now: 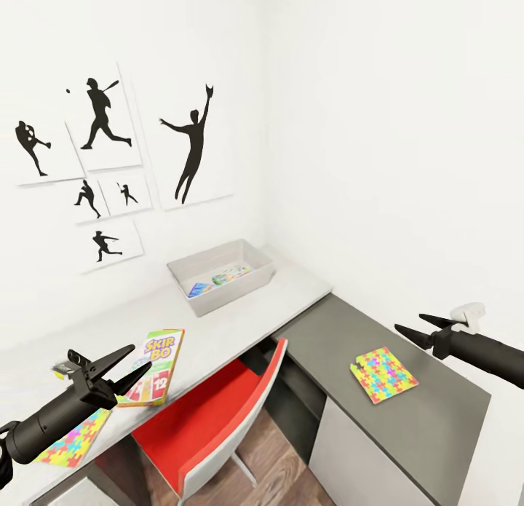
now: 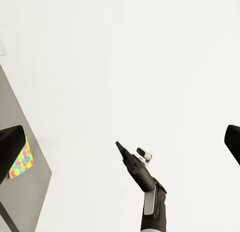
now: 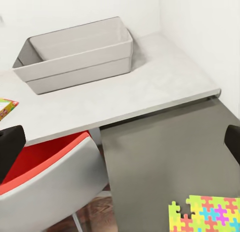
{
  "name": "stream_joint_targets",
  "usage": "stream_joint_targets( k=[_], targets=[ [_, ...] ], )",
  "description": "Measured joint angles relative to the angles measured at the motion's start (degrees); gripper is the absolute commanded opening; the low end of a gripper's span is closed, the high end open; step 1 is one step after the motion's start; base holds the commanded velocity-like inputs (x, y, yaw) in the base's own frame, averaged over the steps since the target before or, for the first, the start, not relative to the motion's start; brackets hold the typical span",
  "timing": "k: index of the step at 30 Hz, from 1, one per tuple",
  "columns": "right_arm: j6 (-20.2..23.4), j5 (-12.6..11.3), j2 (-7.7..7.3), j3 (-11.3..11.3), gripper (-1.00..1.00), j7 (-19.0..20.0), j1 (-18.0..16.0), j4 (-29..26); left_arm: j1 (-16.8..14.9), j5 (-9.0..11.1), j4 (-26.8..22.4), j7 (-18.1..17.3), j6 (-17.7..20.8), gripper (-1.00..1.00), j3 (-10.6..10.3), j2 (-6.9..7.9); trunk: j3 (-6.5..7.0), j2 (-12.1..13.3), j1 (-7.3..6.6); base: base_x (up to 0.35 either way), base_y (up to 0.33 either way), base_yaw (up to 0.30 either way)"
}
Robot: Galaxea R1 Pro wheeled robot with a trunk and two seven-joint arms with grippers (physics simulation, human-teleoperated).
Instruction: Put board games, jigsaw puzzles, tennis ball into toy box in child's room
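We find an L-shaped worktop (image 1: pixel 240 317) in the corner of the room, its light section along the wall with the baseball silhouettes (image 1: pixel 109 164) and its dark grey section (image 1: pixel 407 418) along the right wall. The grey toy box (image 1: pixel 222 275) stands on the light section near the corner; in the head view we see colourful flat items inside it, too small to identify. A Skip-Bo board game (image 1: pixel 154 366) lies flat on the light section, just beside our left hand (image 1: pixel 135 362), whose fingers are spread apart and grasp nothing. One jigsaw puzzle (image 1: pixel 73 440) lies under the left arm at the worktop's near edge. A second jigsaw puzzle (image 1: pixel 383 374) lies flat on the dark section. Our right hand (image 1: pixel 413 326) hangs above that section, fingers released and empty. A red chair (image 1: pixel 218 426) sits tucked under the light section.
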Motion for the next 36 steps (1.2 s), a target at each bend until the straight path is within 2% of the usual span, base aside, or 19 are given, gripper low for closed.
stream_joint_targets(
  k=[3,5,11,25,31,33,36],
  targets=[
    [-0.02,0.00,0.00,0.00,1.00,0.00,0.00,0.03,0.01,-0.06,0.00,0.03,-0.01,1.00,-0.01,0.00,0.28,0.00,0.00,-0.037,0.000,0.082],
    [-0.05,0.00,0.01,0.00,1.00,0.00,-0.01,0.02,0.01,-0.99,0.01,0.01,0.01,1.00,0.01,0.01,0.47,0.00,0.03,-0.197,0.000,0.082],
    [-0.05,0.00,0.00,0.00,1.00,0.00,0.00,0.04,0.01,-1.84,0.00,0.06,-0.01,1.00,0.04,-0.03,1.03,0.00,0.01,-0.161,0.000,0.082],
    [-0.19,0.00,0.00,0.08,1.00,0.00,0.00,0.03,0.02,-2.15,0.00,0.16,-0.17,1.00,-0.04,-0.09,2.34,0.01,0.00,-0.016,0.000,0.082],
    [0.34,-0.28,0.32,0.58,1.00,-1.13,-0.36,0.37,0.38,-2.53,0.33,0.50,-1.49,1.00,0.27,-0.08,2.62,0.01,0.00,-0.002,0.000,0.032],
    [0.73,-0.93,0.45,-0.07,1.00,-0.49,0.07,1.01,1.02,-2.25,0.97,0.49,-1.59,1.00,0.13,0.57,2.61,0.01,0.00,0.000,0.000,0.000],
    [0.72,-1.31,0.44,-1.03,1.00,0.47,0.18,1.98,1.67,-2.24,1.94,0.45,-1.59,1.00,0.13,0.72,2.61,0.01,0.00,0.000,0.000,0.000]
  ],
)
